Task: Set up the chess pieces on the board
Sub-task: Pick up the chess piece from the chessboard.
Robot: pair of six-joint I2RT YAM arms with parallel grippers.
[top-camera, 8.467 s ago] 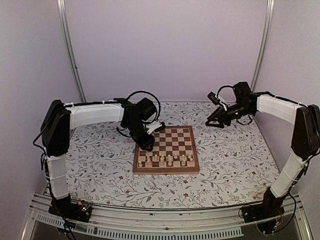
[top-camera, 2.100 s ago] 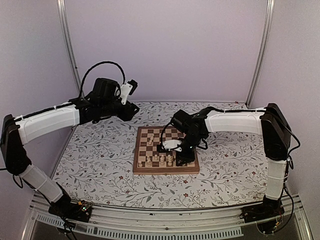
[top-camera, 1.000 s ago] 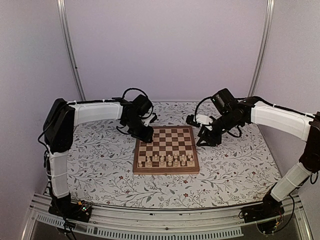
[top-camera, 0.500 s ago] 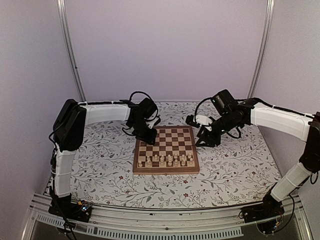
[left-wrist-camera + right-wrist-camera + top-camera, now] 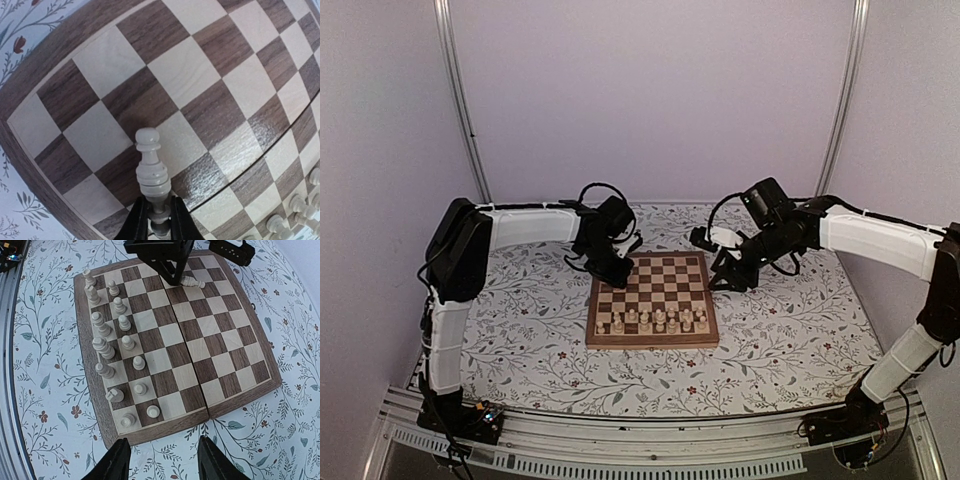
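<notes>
The board (image 5: pixel 650 342) lies mid-table, with several pale chess pieces (image 5: pixel 650 320) standing in its two near rows. My left gripper (image 5: pixel 617 275) is low over the board's left side, near the middle fold. In the left wrist view the black fingers (image 5: pixel 140 215) pinch the base of one pale pawn-like piece (image 5: pixel 150 170), which leans over the squares (image 5: pixel 60 50). From the right wrist I see that piece (image 5: pixel 192 282) lying nearly flat at the left gripper's tip (image 5: pixel 175 275). My right gripper (image 5: pixel 164 450) hangs open, holding nothing, over the cover beside the board's right edge (image 5: pixel 165 429).
A floral table cover (image 5: pixel 520 330) surrounds the board. The standing pieces (image 5: pixel 102 347) fill the near side of the board. Aluminium posts (image 5: pixel 460 100) and pale walls close in the back. The right arm (image 5: pixel 880 235) stretches along the right side.
The left gripper's fingers have closed on the piece's base at the board's left side, near the middle fold. The left arm shifted slightly toward the far side; the right arm has moved closer to the board.
</notes>
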